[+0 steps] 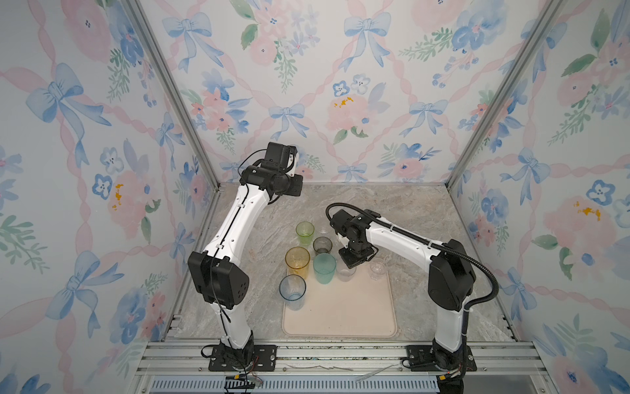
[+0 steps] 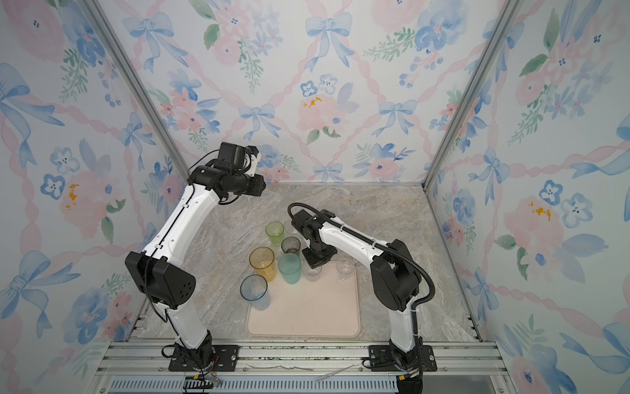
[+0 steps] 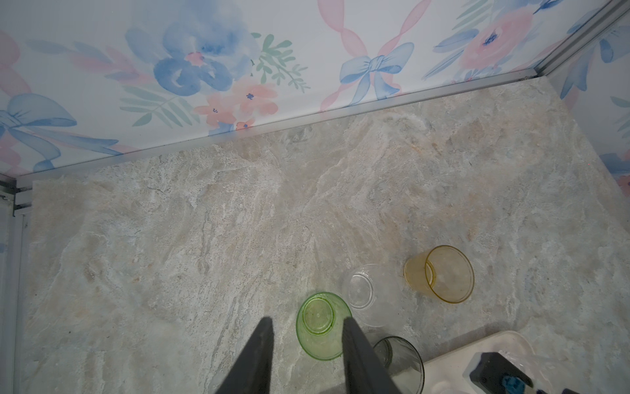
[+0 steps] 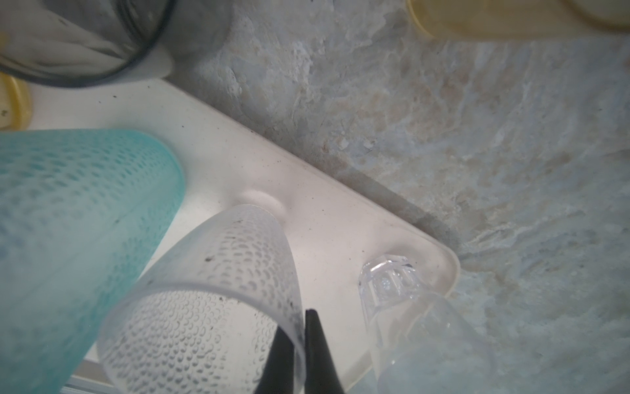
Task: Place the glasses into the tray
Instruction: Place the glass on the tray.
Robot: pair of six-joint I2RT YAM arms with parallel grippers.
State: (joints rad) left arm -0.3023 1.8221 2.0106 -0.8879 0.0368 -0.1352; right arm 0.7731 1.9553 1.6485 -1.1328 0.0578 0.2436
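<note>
Right fingers (image 4: pixel 317 358) clamped on frosted glass (image 4: pixel 211 307) rim, in tray (image 4: pixel 306 211) beside teal glass (image 4: pixel 68 221), clear glass (image 4: pixel 388 283). Left fingers (image 3: pixel 255 358) apart, well above green glass (image 3: pixel 324 325); it, grey glass (image 3: pixel 402 361), amber glass (image 3: pixel 439 273), second clear glass (image 3: pixel 361 286) left on bench (image 3: pixel 204 238).

The tray (image 1: pixel 341 307) is pale beige-pink. The desk (image 1: pixel 409 211) is marbled grey and beige, like stone. The green glass (image 1: pixel 304 232) is lime, the grey glass (image 1: pixel 322 245) smoky, the tall amber glass (image 1: pixel 297 261) golden, and the blue glass (image 1: pixel 292 288) pale with a darker rim. The teal glass (image 1: pixel 324 267) and the whitish frosted glass (image 4: pixel 218 307) carry a dimpled pattern. The short amber glass (image 3: pixel 439 274) is yellow-orange. The walls (image 1: pixel 306 85) show blue bows, pink ribbons and flowers, and green leaves on white.
</note>
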